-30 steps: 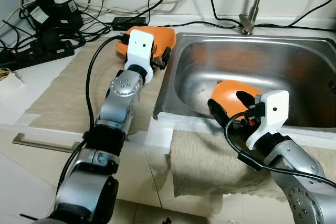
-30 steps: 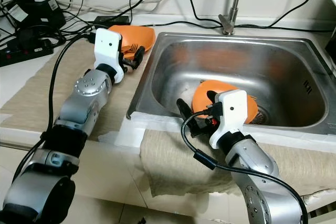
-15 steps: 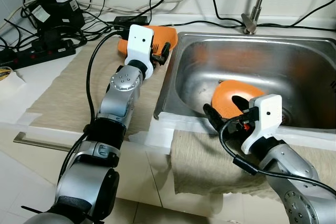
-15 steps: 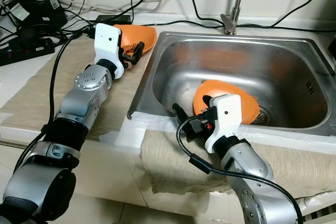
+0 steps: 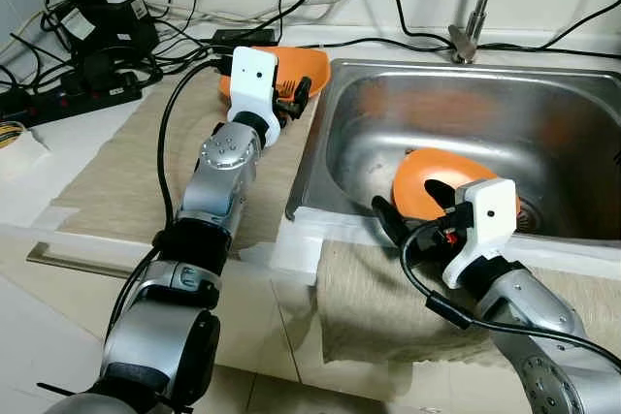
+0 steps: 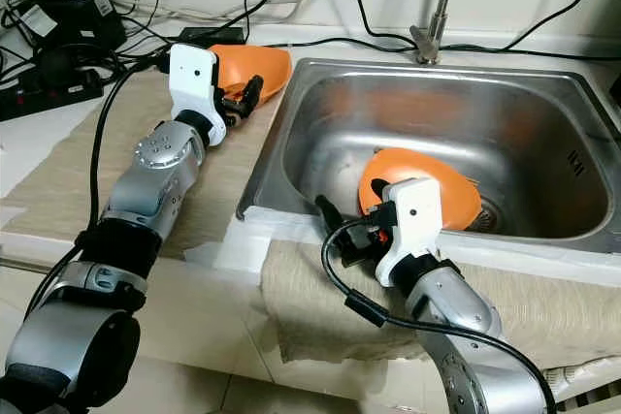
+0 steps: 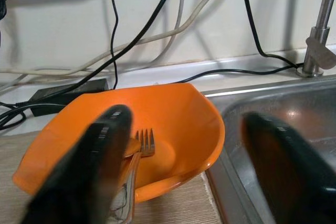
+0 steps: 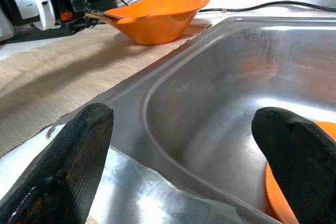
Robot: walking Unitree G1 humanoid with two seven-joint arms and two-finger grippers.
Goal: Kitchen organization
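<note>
An orange bowl [image 5: 309, 63] with a fork [image 7: 145, 141] in it stands on the counter, left of the steel sink [image 5: 543, 113]. My left gripper [image 5: 294, 96] hovers open at the bowl's near side, and the bowl [image 7: 173, 129] lies ahead between its fingers [image 7: 89, 171]. A second orange bowl [image 5: 419, 179] lies tilted on the sink floor. My right gripper [image 5: 408, 208] is open at the sink's near rim; one finger stands in front of that bowl, the other over the rim. Its wrist view looks across the basin [image 8: 220, 93] to the counter bowl [image 8: 157, 19].
A faucet [image 5: 473, 16] rises behind the sink. A power strip [image 5: 73, 94] and tangled cables crowd the back left. A beige mat [image 5: 126, 162] covers the counter, and a cloth [image 5: 378, 307] hangs over the front edge. A tape roll [image 5: 12, 141] sits far left.
My right gripper has drawn back a little toward the sink's near rim and to the left. The left gripper has stayed at the counter bowl. The camera view shifted slightly.
</note>
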